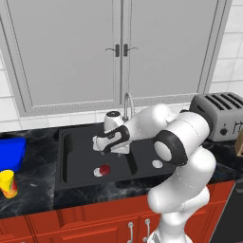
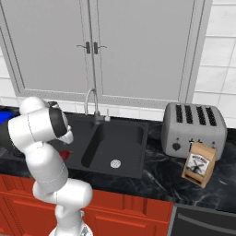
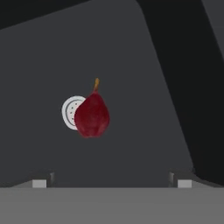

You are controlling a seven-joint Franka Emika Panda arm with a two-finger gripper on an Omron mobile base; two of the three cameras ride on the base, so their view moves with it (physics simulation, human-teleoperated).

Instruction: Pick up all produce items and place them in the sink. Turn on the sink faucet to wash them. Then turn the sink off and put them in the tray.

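While the arm hangs over the left basin of the black sink (image 1: 71, 156), the gripper (image 1: 100, 147) sits mid-frame in the left base view with its fingers spread wide and nothing between them. Right below it, the dark-red pear (image 1: 104, 169) lies on the basin floor, overlapping the silver drain (image 1: 98, 172); in the hand view it's just left of center, stem pointing up. The faucet (image 1: 128, 102) arches behind the arm. The blue tray (image 1: 12, 151) is at the left edge, with a yellow cup (image 1: 8, 183) below it. At right, a toaster (image 2: 196, 126) and a brown bag (image 2: 199, 164) whose label is too blurry to read.
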